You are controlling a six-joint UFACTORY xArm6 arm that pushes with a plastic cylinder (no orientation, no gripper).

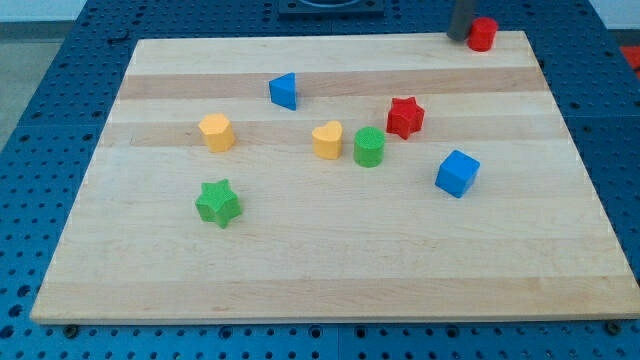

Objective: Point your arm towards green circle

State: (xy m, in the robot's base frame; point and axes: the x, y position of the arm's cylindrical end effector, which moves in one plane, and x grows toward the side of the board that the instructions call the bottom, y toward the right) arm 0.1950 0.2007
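No legible text or labels anywhere

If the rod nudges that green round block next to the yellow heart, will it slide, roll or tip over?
The green circle stands upright on its flat end, so it would probably slide rather than roll. It looks squat, so tipping seems unlikely. It almost touches the yellow heart, so a push toward the view's left would likely move both.
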